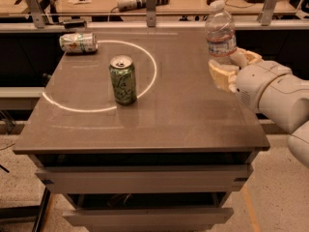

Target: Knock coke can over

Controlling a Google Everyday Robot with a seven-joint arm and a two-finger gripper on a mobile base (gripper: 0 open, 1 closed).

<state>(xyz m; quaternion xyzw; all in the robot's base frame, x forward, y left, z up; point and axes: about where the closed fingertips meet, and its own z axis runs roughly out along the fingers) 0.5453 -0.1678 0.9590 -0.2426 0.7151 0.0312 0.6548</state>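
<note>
Upright green aluminium drink can (122, 79) at centre of grey tabletop (193, 110), presumed target. Approach step: cream two-finger gripper (232, 65) near right edge, well apart, fingers clasped on clear plastic water bottle (220, 30). Next: leftward sweep against can's side. Count: two cans (pale silver can (78, 42) lying back left), one bottle.

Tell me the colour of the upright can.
The upright can is green, camera view; the gripper holds the water bottle at right.
</note>
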